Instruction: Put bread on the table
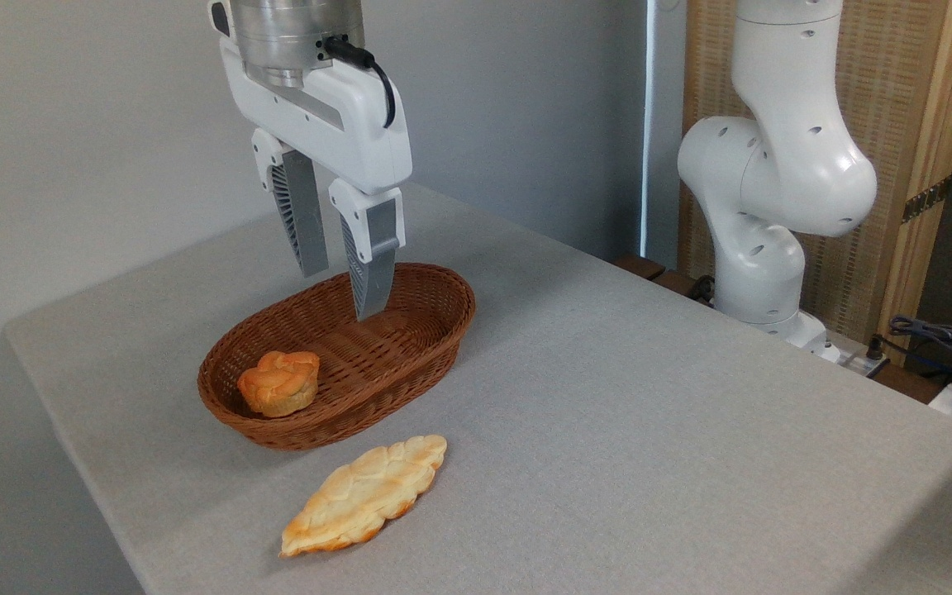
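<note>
Bread point(365, 494) on table point(649, 430) — tool point(342, 293) empty

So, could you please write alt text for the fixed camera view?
A pale leaf-shaped bread lies on the grey table, just in front of a brown wicker basket holding a small orange bun. The robot's gripper hangs open and empty above the basket.

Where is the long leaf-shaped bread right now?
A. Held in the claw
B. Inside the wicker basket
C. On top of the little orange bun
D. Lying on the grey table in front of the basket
D: the leaf-shaped bread lies flat on the table, outside the wicker basket; the claw hangs empty above the basket.
</note>
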